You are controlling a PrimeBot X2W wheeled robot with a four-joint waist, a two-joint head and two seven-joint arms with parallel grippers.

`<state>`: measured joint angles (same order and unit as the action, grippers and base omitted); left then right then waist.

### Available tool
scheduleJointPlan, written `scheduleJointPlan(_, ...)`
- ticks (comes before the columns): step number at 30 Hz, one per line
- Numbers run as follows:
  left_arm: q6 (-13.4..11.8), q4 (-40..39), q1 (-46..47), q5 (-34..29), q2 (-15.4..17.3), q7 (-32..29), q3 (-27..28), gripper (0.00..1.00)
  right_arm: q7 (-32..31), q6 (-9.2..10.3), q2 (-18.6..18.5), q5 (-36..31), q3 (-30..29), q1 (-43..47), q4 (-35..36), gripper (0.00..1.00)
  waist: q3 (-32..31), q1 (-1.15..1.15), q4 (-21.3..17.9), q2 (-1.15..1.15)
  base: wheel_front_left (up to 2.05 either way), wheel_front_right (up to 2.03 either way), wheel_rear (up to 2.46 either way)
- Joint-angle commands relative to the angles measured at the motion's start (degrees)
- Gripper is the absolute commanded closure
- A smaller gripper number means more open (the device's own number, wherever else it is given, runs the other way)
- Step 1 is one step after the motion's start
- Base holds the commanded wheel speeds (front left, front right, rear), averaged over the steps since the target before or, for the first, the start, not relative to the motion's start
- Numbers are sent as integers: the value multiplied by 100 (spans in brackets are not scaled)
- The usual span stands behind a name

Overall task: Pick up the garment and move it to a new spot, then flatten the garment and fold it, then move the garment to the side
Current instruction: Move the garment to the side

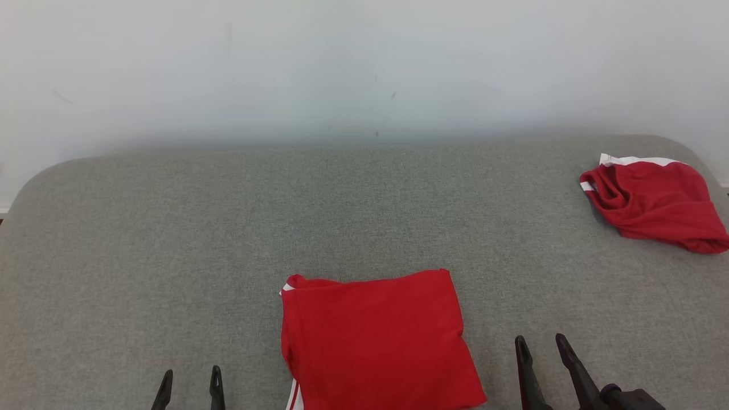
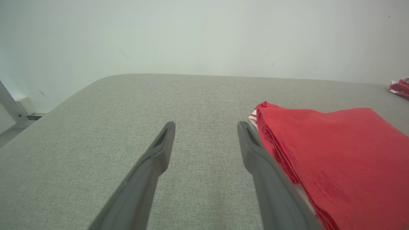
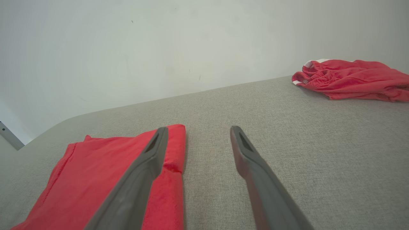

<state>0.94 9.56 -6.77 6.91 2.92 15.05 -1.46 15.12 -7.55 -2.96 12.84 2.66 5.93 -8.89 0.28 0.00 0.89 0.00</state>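
A red garment with white trim lies folded into a flat rectangle at the front middle of the grey padded table. It also shows as the folded garment in the left wrist view and as the folded garment in the right wrist view. My left gripper stands open at the lower left, clear of the cloth. My right gripper is open at the lower right, beside the garment's right edge. Nothing sits between the left gripper fingers or the right gripper fingers.
A second red garment with a white band lies crumpled at the table's far right corner, also seen as the crumpled garment. A pale wall rises behind the table's rounded back edge.
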Motion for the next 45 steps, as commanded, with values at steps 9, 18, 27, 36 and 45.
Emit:
scheduleJointPlan(9, 10, 10, 20, 18, -6, 15, -35, 0, -2, 16, -30, -164, 225, -298, -142, 0, 20, 0, 68, 0, 0, 0, 0)
scheduleJointPlan(18, 30, 29, 119, 51, -6, 15, -116, 0, -3, 16, -293, 71, 706, -1320, -1394, 0, 144, 0, 331, 0, 0, 0, 0)
scheduleJointPlan(27, 0, 55, 245, 132, -5, 15, -243, 0, -16, 17, -397, 323, 1006, -2387, -3432, 0, 333, 0, 655, 0, 0, 0, 0)
scheduleJointPlan(36, -29, 68, 259, 146, -6, 15, -232, 0, -134, 17, -266, 571, 1344, -2768, -4670, 0, 386, 0, 760, 0, 0, 0, 0)
scheduleJointPlan(45, -61, 34, 269, 170, -7, 15, -203, 0, -37, 17, -358, 842, 1628, -3055, -4847, 100, 367, 0, 704, 0, 0, 0, 0)
